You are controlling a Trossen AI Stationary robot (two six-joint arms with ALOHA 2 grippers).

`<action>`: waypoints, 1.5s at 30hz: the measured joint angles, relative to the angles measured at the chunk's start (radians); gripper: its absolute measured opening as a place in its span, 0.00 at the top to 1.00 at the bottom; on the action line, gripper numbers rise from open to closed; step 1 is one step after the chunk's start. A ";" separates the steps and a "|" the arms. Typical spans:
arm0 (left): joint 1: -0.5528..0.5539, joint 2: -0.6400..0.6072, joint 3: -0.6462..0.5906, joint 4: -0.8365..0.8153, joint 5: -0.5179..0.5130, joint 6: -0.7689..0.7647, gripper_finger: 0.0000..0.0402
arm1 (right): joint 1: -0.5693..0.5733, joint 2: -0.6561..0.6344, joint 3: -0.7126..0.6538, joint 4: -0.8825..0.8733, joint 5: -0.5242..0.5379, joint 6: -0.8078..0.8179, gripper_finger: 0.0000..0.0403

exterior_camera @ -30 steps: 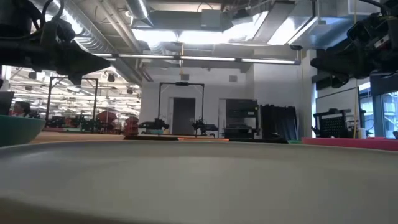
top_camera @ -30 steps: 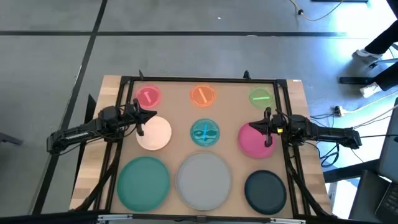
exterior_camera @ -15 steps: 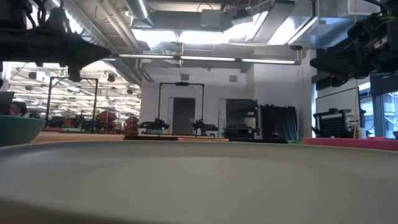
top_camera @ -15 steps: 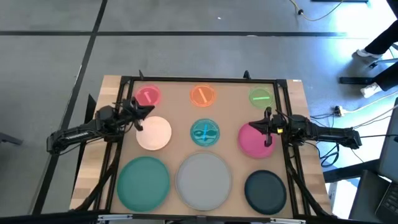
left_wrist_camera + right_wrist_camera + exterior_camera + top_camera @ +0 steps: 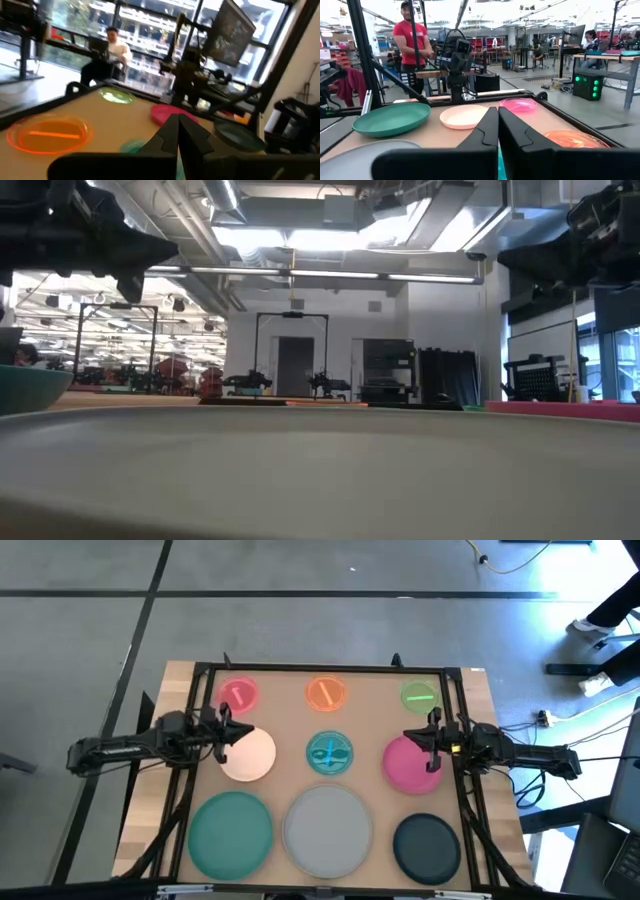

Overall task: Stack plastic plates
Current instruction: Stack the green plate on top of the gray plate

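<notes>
A translucent, glossy look is shown by the small orange plate [image 5: 47,133]; the surface [image 5: 487,710] is edged in pale, matt wood.

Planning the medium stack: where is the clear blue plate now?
In the high view, the clear blue plate lies mid-table, between the pale pink plate and magenta plate, beyond the grey plate.

Nine plastic plates [image 5: 328,830] lie singly on a wooden table [image 5: 480,690]: a pale pink one [image 5: 248,754] beneath the left gripper [image 5: 225,730], a magenta one [image 5: 410,764] beneath the right gripper [image 5: 433,738].
</notes>
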 joint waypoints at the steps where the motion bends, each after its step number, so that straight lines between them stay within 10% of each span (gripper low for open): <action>1: -0.014 0.020 0.007 0.000 -0.014 0.003 1.00 | 0.000 0.000 0.000 0.004 -0.002 0.002 1.00; 18: -0.268 0.423 0.220 -0.009 -0.119 0.014 1.00 | 0.000 0.074 0.000 0.098 0.058 -0.040 1.00; 34: -0.550 0.770 0.414 -0.039 -0.242 0.073 1.00 | 0.000 0.555 0.097 0.418 -0.023 -0.114 1.00; 45: -0.550 0.922 0.573 0.005 -0.253 0.070 0.94 | 0.057 0.788 0.229 0.473 -0.112 -0.192 1.00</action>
